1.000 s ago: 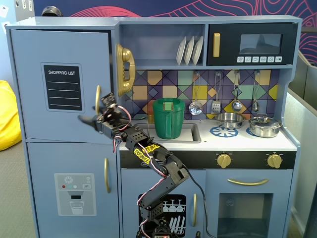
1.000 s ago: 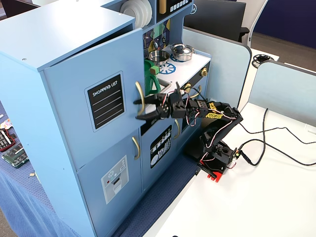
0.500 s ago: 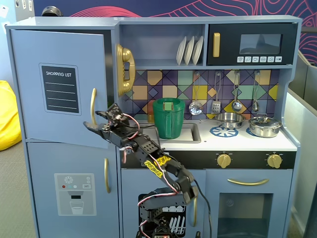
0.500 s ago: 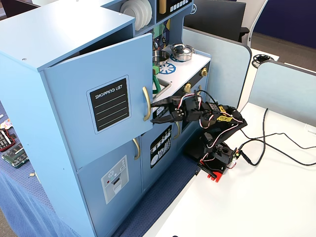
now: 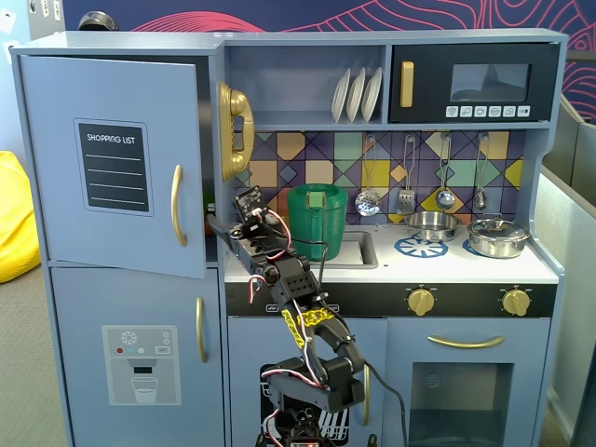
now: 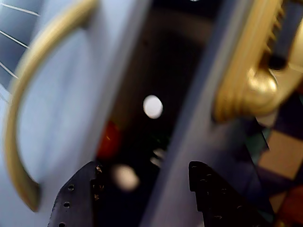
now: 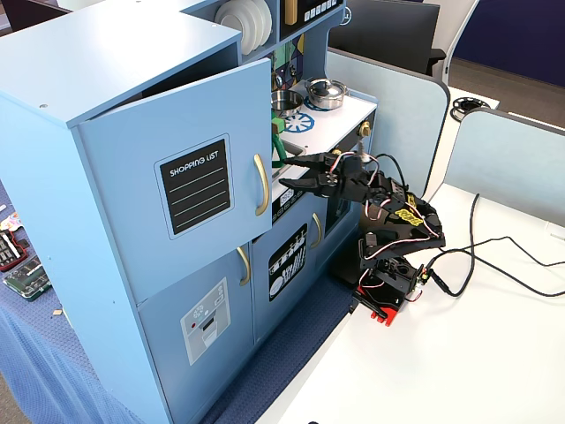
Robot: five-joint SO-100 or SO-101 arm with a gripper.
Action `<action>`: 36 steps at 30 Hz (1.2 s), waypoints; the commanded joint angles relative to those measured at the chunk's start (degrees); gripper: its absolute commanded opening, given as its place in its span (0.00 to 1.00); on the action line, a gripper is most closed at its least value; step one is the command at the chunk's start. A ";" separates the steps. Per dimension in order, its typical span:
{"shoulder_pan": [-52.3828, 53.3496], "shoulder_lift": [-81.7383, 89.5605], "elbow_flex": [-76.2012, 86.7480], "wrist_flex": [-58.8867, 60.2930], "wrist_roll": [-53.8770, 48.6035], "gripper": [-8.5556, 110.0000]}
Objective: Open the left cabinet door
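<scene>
The left cabinet door [image 5: 112,158], blue-grey with a black "SHOPPING LIST" panel [image 5: 112,168] and a vertical gold handle [image 5: 177,205], stands partly open; a dark gap shows at its free edge. It also shows in a fixed view [image 7: 177,185] and blurred in the wrist view [image 6: 71,94], with the handle [image 6: 23,123] at the left. My gripper [image 7: 290,177] is open and empty, its tips at the door's free edge beside the gap. In the wrist view my gripper [image 6: 142,189] straddles the gap between the door edge and the cabinet frame [image 6: 199,142].
A gold toy phone [image 5: 236,130] hangs just right of the gap. A green pot [image 5: 317,219] sits behind the arm in the sink. The lower door with the dispenser graphic [image 5: 140,363] is shut. Cables [image 7: 494,256] lie on the white table.
</scene>
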 commanded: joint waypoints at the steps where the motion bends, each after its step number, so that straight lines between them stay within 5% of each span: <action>1: 4.39 -5.01 -3.16 -2.11 2.29 0.20; 9: -3.16 -14.59 -5.10 -11.16 -3.52 0.19; 29: -25.84 -13.10 -3.34 -10.81 -15.03 0.17; 36: -9.67 -10.99 -0.44 -8.00 -4.83 0.16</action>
